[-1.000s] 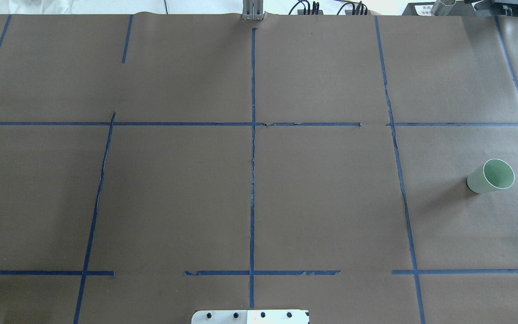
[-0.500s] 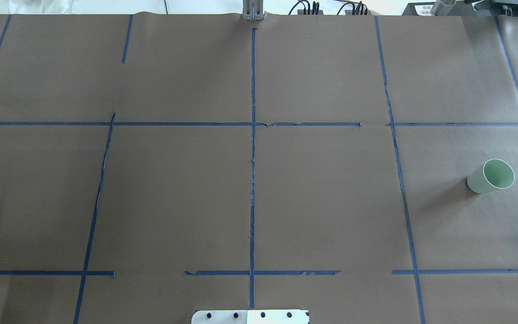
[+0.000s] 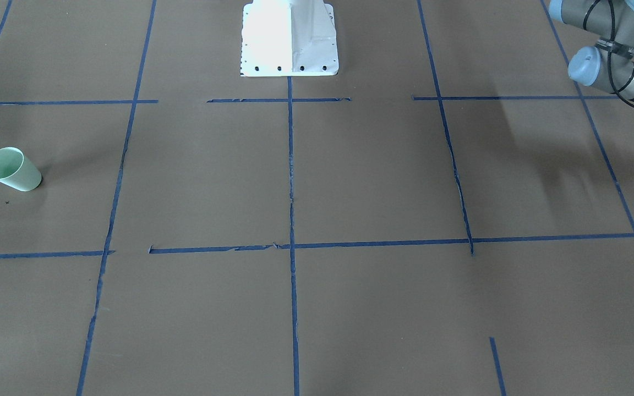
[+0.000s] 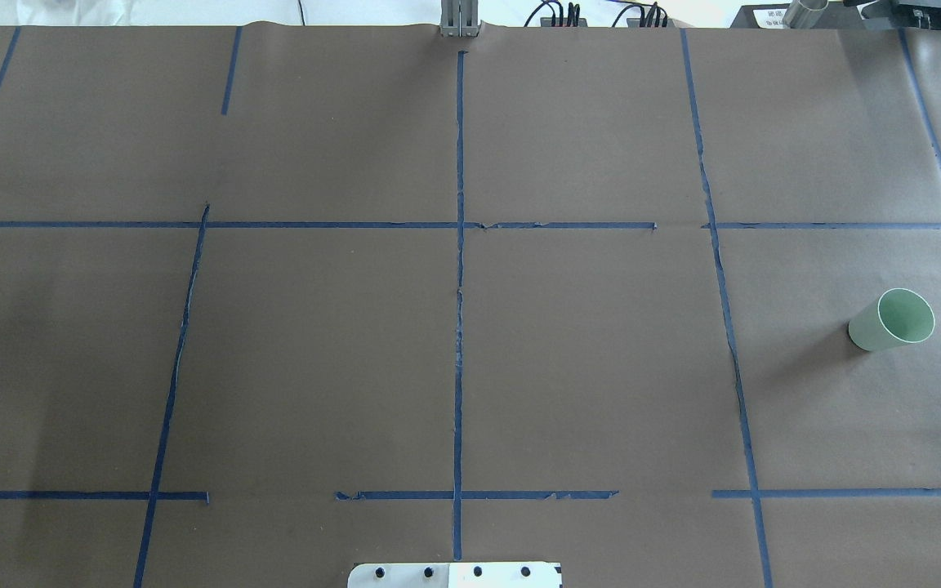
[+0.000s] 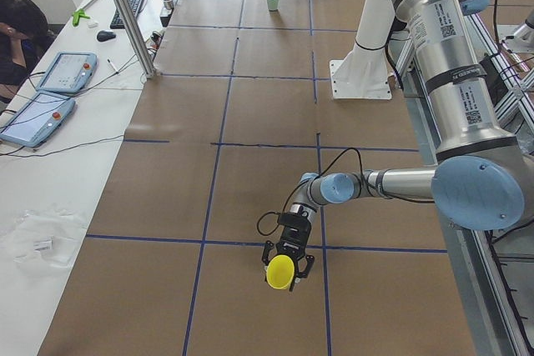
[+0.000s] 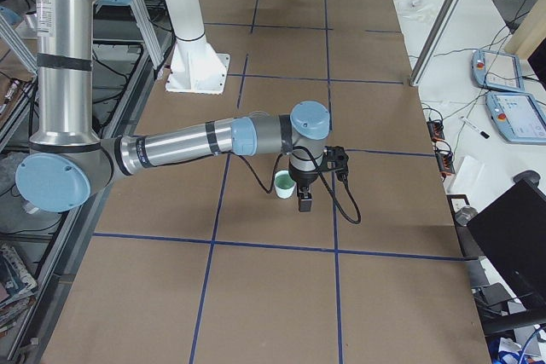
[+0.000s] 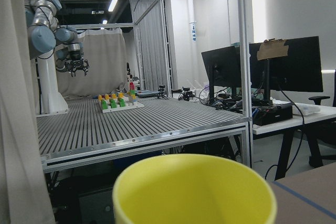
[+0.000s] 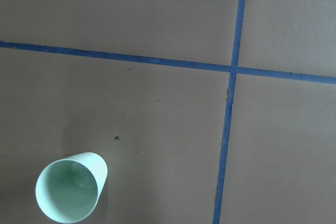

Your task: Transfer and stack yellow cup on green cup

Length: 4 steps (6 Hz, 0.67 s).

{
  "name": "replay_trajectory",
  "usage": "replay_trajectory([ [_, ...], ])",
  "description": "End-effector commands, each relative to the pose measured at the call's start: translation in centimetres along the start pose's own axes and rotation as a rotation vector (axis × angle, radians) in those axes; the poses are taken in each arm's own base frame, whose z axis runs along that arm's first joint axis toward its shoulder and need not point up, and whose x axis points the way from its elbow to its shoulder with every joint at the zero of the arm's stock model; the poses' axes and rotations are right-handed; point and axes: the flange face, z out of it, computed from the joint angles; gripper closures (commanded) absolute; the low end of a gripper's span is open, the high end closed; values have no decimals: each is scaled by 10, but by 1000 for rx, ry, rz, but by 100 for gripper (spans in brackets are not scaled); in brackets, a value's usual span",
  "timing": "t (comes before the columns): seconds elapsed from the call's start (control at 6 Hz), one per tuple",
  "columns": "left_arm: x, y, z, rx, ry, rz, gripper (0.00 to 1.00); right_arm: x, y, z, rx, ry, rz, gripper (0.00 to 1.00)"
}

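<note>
The pale green cup [image 4: 891, 320] stands upright near the table's right edge; it also shows in the front view [image 3: 13, 169], the left view [image 5: 273, 0] and, from above, the right wrist view [image 8: 71, 187]. The yellow cup [image 5: 279, 271] sits between the fingers of my left gripper [image 5: 288, 268] above the table's left end; its rim fills the bottom of the left wrist view [image 7: 194, 190]. The jaws are closed on the cup. My right gripper [image 6: 304, 202] hangs above, beside the green cup [image 6: 284, 184]; I cannot tell if it is open.
Brown paper with blue tape lines covers the table. The white robot base [image 4: 454, 575] is at the near middle edge. A side bench with tablets [image 5: 50, 81], an aluminium post [image 5: 125, 14] and a seated person [image 5: 17, 31] lies beyond the far edge.
</note>
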Motion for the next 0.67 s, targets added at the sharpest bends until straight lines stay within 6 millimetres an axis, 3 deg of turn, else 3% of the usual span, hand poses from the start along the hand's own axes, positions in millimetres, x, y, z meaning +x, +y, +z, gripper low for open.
replay_trajectory([
  [0.0, 74, -32, 5, -89, 256, 62, 36, 1, -2, 6, -12, -2, 1, 0],
  [0.17, 134, -23, -11, -113, 433, 56, 36, 0, -4, 9, -18, -11, 2, 0],
  [0.33, 185, -34, -52, -120, 603, 35, 42, -1, -4, 11, -24, -47, 7, 0],
  [0.5, 231, -57, -103, -100, 771, 34, 59, -1, -4, 12, -26, -48, 7, 0],
])
